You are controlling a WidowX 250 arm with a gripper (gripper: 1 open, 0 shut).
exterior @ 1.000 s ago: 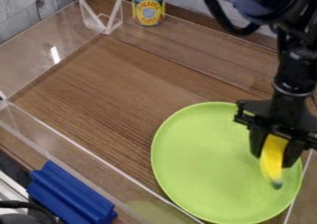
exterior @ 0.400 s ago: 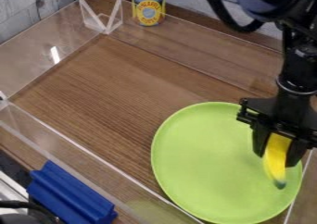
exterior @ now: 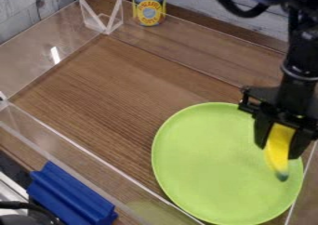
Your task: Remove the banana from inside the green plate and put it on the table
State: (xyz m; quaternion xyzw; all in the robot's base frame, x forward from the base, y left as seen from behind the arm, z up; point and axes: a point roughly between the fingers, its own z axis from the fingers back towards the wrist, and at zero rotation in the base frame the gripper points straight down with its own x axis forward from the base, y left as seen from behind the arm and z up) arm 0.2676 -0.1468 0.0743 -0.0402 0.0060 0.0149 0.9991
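Lifted a touch higher than a second ago, gripper [exterior: 284, 136] clamped mid-body on the banana [exterior: 280, 154] above the green plate [exterior: 205, 168], probably light, stiff, bit slippery.

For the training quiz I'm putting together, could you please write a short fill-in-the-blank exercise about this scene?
1. The claw is shut on the ____.
2. The banana hangs over the right part of the green ____.
3. The can with the yellow label stands at the ____ edge of the table.
4. The blue object lies near the table's ____ corner in the picture.

Missing words: banana; plate; far; bottom-left
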